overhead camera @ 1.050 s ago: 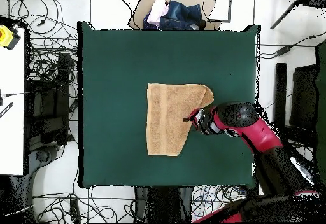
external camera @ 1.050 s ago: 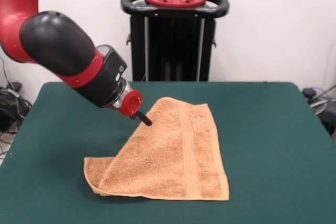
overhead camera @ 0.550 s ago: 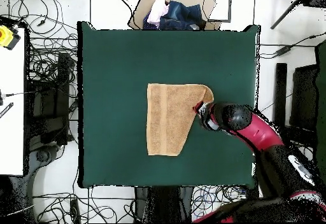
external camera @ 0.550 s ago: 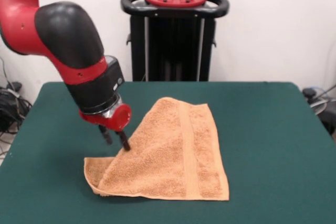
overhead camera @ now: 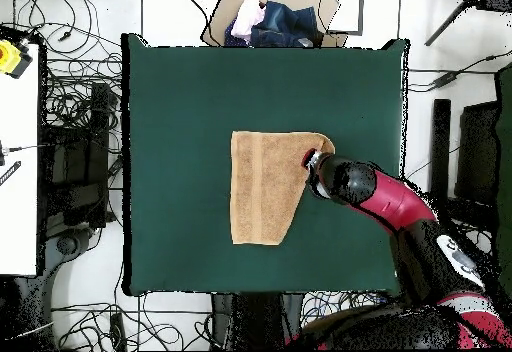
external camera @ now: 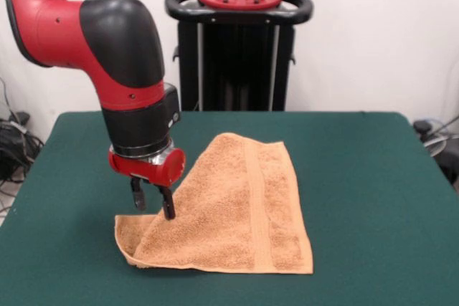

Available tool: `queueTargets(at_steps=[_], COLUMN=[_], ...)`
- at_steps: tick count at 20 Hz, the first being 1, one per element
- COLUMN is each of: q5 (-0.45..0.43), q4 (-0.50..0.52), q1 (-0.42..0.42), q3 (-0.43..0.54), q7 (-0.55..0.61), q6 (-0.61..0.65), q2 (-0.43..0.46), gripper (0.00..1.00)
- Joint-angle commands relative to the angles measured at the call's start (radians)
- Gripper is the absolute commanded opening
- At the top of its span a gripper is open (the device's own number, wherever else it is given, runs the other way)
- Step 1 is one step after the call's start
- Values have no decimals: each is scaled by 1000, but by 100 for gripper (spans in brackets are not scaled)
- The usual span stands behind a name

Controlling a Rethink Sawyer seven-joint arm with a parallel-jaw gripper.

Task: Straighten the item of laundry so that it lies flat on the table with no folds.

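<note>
The item of laundry (external camera: 237, 213) is an orange-tan towel lying near the middle of the green table (external camera: 373, 177). One side of it is folded over along a diagonal, so the under layer shows at its front left corner. My gripper (external camera: 152, 204) points straight down over that diagonal fold, close above the cloth. Its two dark fingers (external camera: 168, 206) stand slightly apart, open, with nothing between them. From overhead the towel (overhead camera: 260, 188) shows as a rectangle with a slanted right side, and the gripper (overhead camera: 309, 159) sits at its upper right corner.
In the overhead view a cardboard box of clothes (overhead camera: 270, 18) sits beyond the table's top edge. A white bench (overhead camera: 18, 158) stands to the left. Cables lie on the floor all round the table. Green cloth stretches wide on every side of the towel.
The arm has swung from a slant to upright. The gripper has moved along the folded edge toward the towel's front left corner and come lower.
</note>
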Motion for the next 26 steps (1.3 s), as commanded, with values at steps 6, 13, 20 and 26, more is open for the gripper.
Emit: queueTargets(at_steps=[6,13,20,26], q5=[8,26,21,12], q4=[-18,1,-34,-51], q1=[56,44,-14,-44], q3=[-62,-50,-6,16], q7=[147,162,90,57], q6=[-15,-41,9,26], q2=[5,6,28,38], gripper=[100,100,100,100])
